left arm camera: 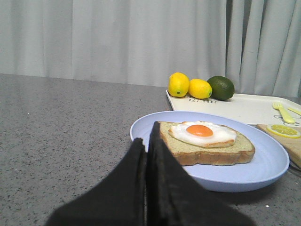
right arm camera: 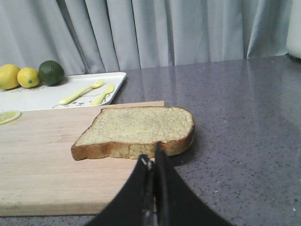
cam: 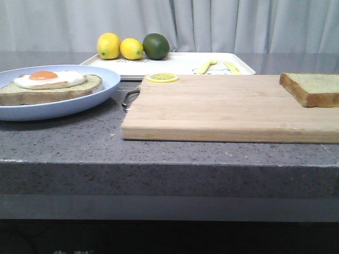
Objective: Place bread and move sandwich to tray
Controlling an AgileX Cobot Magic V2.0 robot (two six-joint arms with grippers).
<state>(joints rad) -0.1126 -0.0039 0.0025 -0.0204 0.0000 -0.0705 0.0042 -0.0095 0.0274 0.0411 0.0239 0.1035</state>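
Grey countertop point(cam: 63, 143); bread point(right arm camera: 136, 130) flat on board point(right arm camera: 42, 160); both arms' fingers pressed together.

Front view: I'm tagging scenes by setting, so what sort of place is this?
Probably a mock kitchen counter: a wooden cutting board with bread, an egg-topped slice on a blue plate, all on a grey speckled worktop.
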